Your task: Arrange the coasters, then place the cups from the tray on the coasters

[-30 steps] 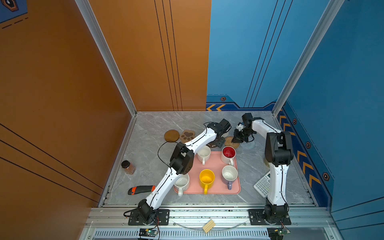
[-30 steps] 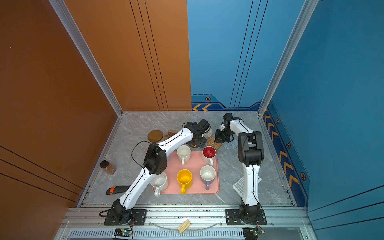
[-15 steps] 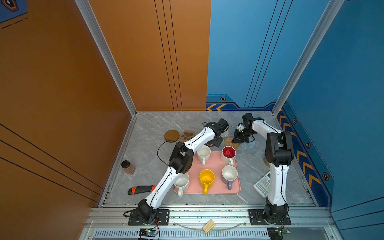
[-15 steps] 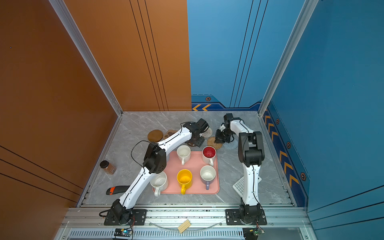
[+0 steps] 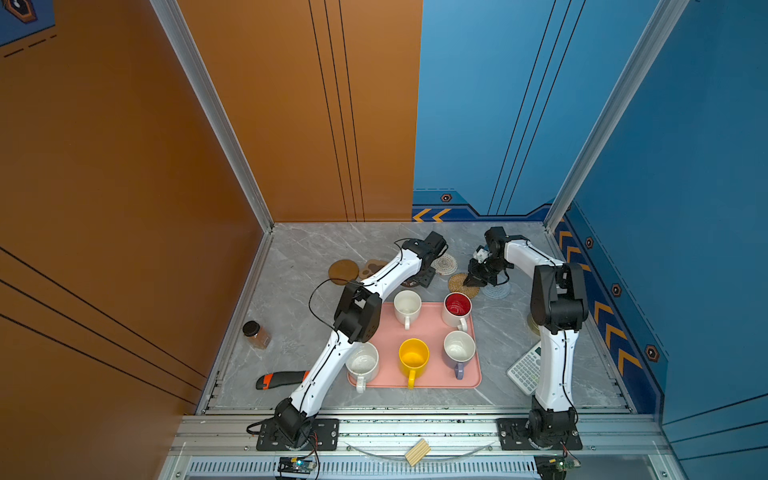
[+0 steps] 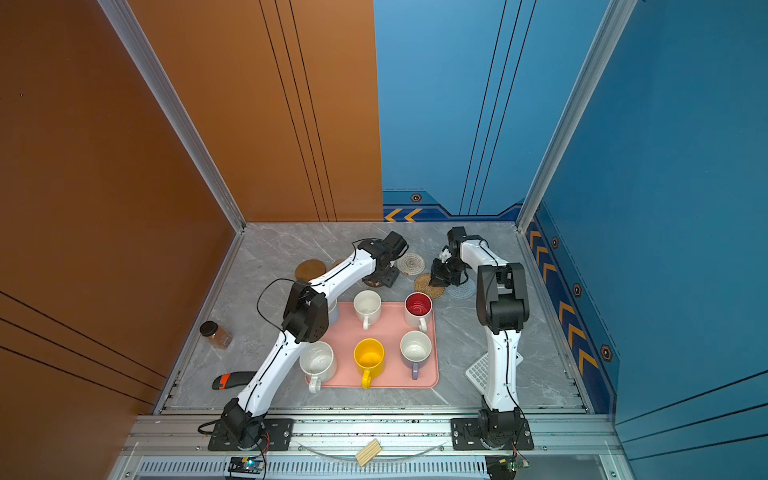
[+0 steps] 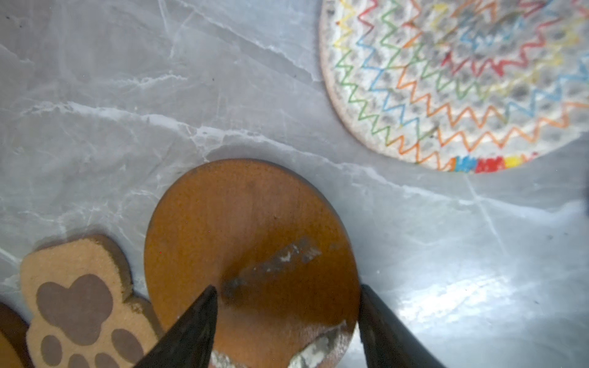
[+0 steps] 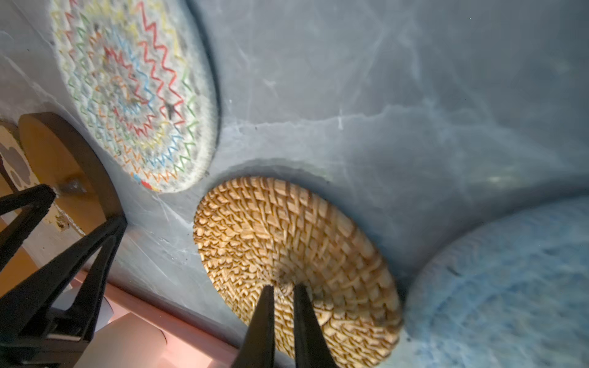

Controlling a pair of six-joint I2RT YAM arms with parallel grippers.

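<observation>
The big grey table (image 5: 316, 245) holds everything. The pink tray (image 5: 434, 330) lies flat on its near side, between the two arms. Five cups show on the tray: a plain white cup (image 5: 407, 305), a red-inside cup (image 5: 457, 305), a speckled cup (image 5: 362, 362), a yellow cup (image 5: 413, 357) and a lavender cup (image 5: 459, 349).

The coasters lie on the table behind the tray: a brown disc (image 5: 343, 271), a paw coaster (image 5: 372, 266), a cream coaster (image 5: 444, 263), a rattan coaster (image 5: 459, 282) and a blue-grey coaster (image 5: 496, 290).

The left gripper (image 7: 287, 296) has its jaws apart. One tip is over a second brown disc (image 7: 248, 239) and the other is at its edge. I cannot tell if they touch it.

The right gripper (image 8: 283, 290) has its jaws almost together, with nothing between them, over the rattan coaster.
</observation>
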